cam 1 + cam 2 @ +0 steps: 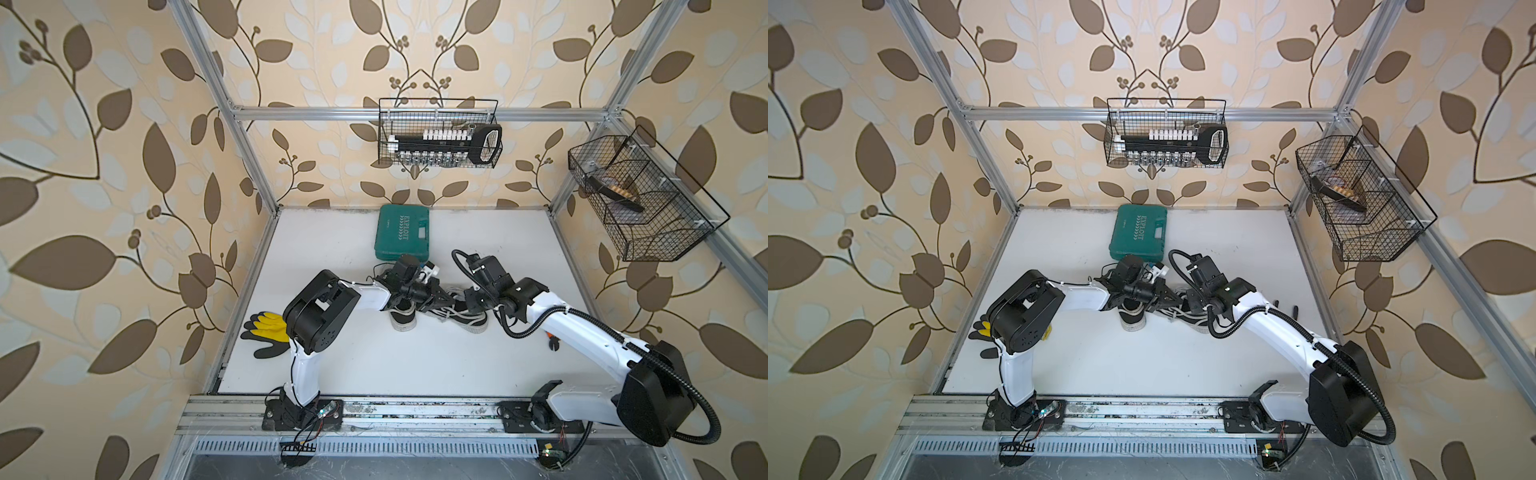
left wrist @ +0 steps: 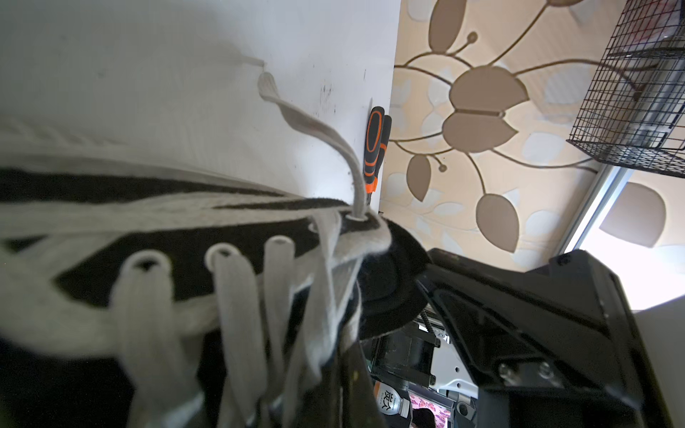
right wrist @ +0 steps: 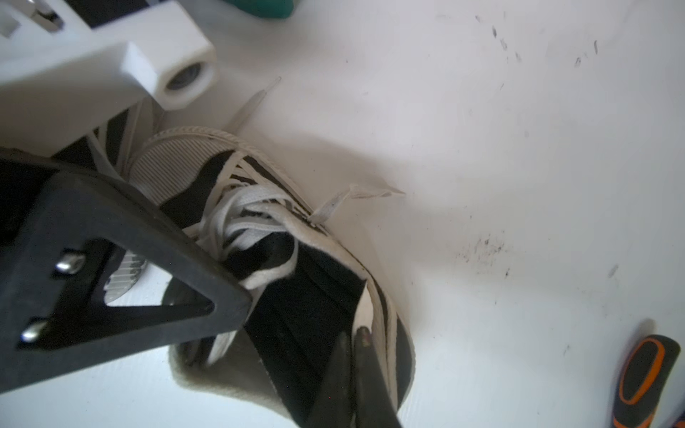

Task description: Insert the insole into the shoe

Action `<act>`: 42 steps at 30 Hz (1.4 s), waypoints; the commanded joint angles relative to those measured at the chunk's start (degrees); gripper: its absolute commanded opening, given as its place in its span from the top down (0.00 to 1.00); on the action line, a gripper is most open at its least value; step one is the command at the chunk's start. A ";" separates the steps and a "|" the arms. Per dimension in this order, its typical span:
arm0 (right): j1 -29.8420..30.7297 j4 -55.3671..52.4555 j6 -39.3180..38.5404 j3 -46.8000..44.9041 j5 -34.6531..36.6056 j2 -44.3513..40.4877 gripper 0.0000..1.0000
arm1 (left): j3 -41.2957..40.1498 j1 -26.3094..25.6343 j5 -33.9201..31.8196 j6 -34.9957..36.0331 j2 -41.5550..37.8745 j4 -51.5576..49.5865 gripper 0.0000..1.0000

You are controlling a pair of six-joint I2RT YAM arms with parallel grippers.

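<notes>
While my two arms are meeting over the black canvas sneaker with white laces (image 3: 267,207), which is lying on the white bench (image 3: 519,185) at the centre of the frame in both top views, I am working on the seating step. A second matching sneaker (image 1: 402,322) is standing just left of it in the frame. My right fingers (image 3: 343,374) are pressed together at the heel rim of the opening. My left fingers (image 3: 148,259) are together too, tip by the tongue. Whether either pair is pinching fabric I cannot tell. The flat black ribbed insole (image 3: 311,318) is, as I judge it, lying mostly inside the opening, its heel end not yet flat. Next I am expecting to need a toeward, downward push while the collar is being held wide.
</notes>
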 commanded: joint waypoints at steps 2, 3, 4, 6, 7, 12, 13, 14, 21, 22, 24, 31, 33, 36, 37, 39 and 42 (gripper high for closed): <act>0.16 3.67 -1.20 -1.78 0.91 1.86 1.00 | -0.87 -0.63 0.54 1.29 -1.66 0.80 1.00; 0.22 2.88 -0.77 -1.77 0.54 2.50 1.00 | -0.88 -0.62 0.61 1.29 -1.67 0.84 1.00; 0.20 2.24 -0.10 -1.80 -0.23 3.04 1.00 | -0.86 -0.59 0.62 1.29 -1.82 0.69 1.00; 0.31 0.98 1.30 -1.95 -1.00 3.88 1.00 | -0.84 -0.64 0.61 1.29 -2.05 0.53 1.00; 0.17 0.25 2.17 -1.96 -1.19 4.47 1.00 | -0.81 -0.59 0.54 1.29 -2.05 0.56 1.00; 0.27 -4.07 5.69 -1.00 -3.53 8.18 1.00 | -0.95 -0.68 0.41 1.16 -2.53 0.58 1.00; 0.24 -5.66 6.46 -0.34 -4.24 8.84 1.00 | -1.07 -0.64 0.45 1.20 -2.63 0.55 1.00; 0.29 -6.97 7.27 0.13 -4.64 9.27 1.00 | -1.10 -0.70 0.45 1.13 -2.74 0.45 1.00; 0.00 -12.33 11.75 0.16 -6.93 9.04 1.00 | -1.90 -0.81 -0.11 1.47 -3.64 -0.02 1.00; -0.30 -12.08 11.90 -0.15 -6.18 9.57 1.00 | -2.00 -0.95 -0.31 1.62 -3.86 -0.36 1.00; -1.55 -13.47 11.21 1.41 -4.39 10.96 0.99 | -2.00 -1.05 -0.43 1.73 -3.92 -0.62 1.00; -1.21 -22.18 9.00 9.82 -1.34 6.36 0.54 | -1.69 -1.20 -0.86 2.08 -3.72 -1.43 1.00; -1.08 -23.51 9.04 10.56 -1.32 5.88 0.52 | -1.77 -1.21 -1.03 2.08 -3.66 -1.53 1.00; -0.97 -24.11 9.31 10.62 -1.74 5.11 0.51 | -1.71 -1.24 -1.15 2.08 -3.63 -1.52 1.00; -0.91 -24.18 9.59 10.59 -1.85 4.78 0.52 | -1.82 -1.22 -1.13 2.13 -3.75 -1.70 1.00; -0.34 -23.64 9.89 10.13 -2.72 4.24 0.57 | -2.04 -1.21 -1.21 2.25 -3.87 -1.83 1.00; 0.41 -21.81 10.54 8.81 -5.52 4.78 0.77 | -2.08 -1.23 -1.38 2.56 -3.96 -2.49 1.00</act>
